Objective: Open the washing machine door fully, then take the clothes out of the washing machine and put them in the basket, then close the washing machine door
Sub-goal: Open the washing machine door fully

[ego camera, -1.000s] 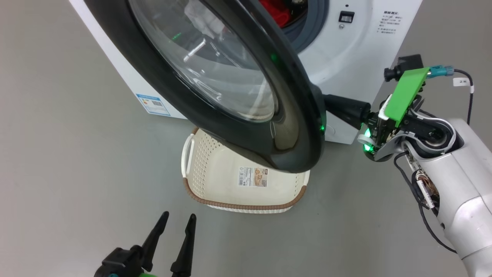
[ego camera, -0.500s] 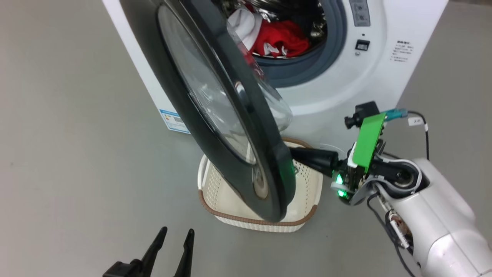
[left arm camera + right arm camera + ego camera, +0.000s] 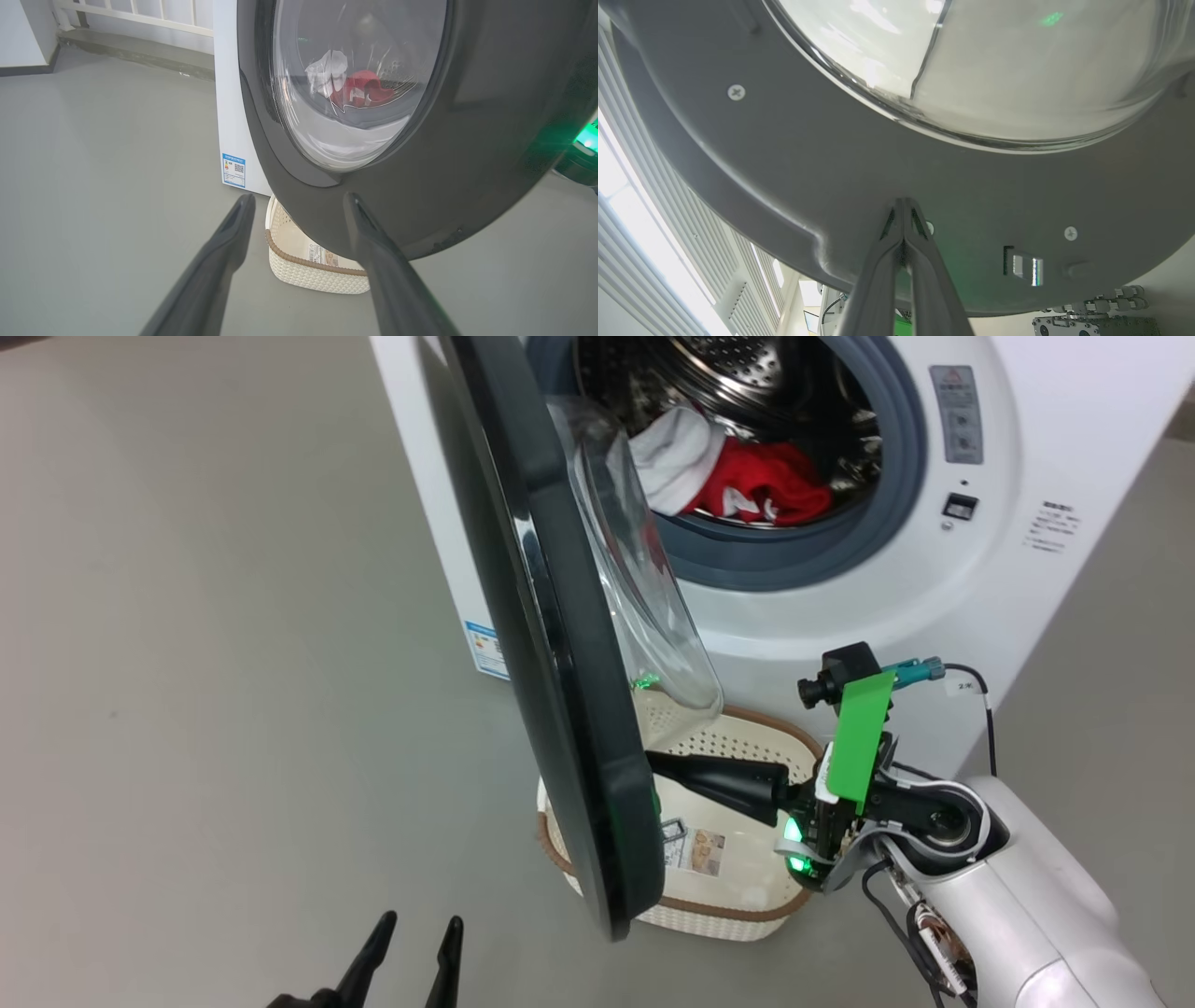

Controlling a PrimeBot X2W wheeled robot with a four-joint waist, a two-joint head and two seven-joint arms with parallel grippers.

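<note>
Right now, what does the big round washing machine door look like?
The washing machine door is round, with a glossy black rim and a bulging clear glass bowl. Its inner face looks grey plastic with screws. It stands swung open, edge-on to the head camera. The right gripper, jaws shut, touches its inner face.

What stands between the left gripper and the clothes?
The washing machine door: in the left wrist view, the clothes show through its glass beyond the left gripper.
</note>
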